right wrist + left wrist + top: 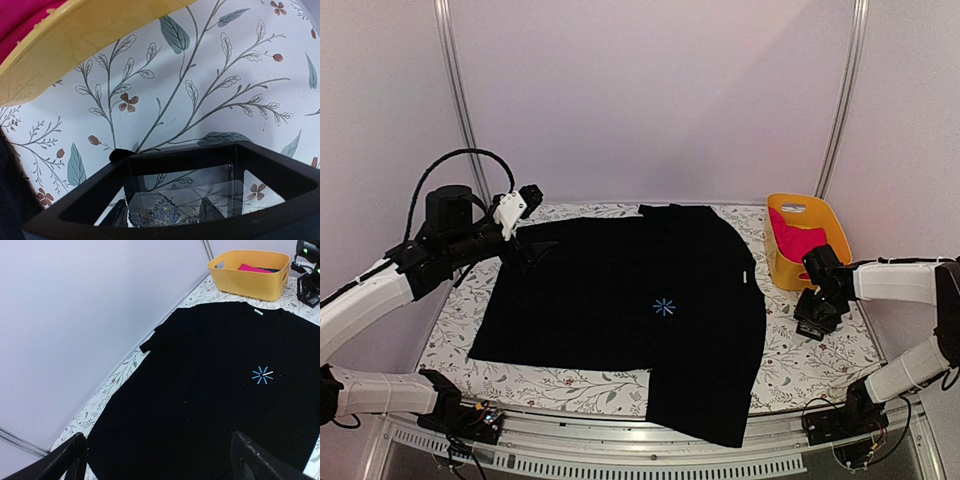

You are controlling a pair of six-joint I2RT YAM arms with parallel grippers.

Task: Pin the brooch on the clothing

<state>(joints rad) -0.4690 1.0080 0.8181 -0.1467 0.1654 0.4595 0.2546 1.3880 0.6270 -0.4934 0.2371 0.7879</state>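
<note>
The shirt [610, 290] lies flat on the bench [800, 365]. The left end effector [157, 460] gapes wide, empty. The right end effector [817, 318] is part open.

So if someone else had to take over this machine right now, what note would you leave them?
Left gripper: jaws wide open, empty, over the hem end of the black shirt.
Right gripper: low over the table beside the yellow basket; its jaws stand part open.
Brooch: probably the small glittery piece inside a black frame, close under the right wrist camera.
Shirt: spread flat, blue star print facing up.
Done: shirt laid out.
Left: get the brooch, carry it to the shirt, pin it.
</note>
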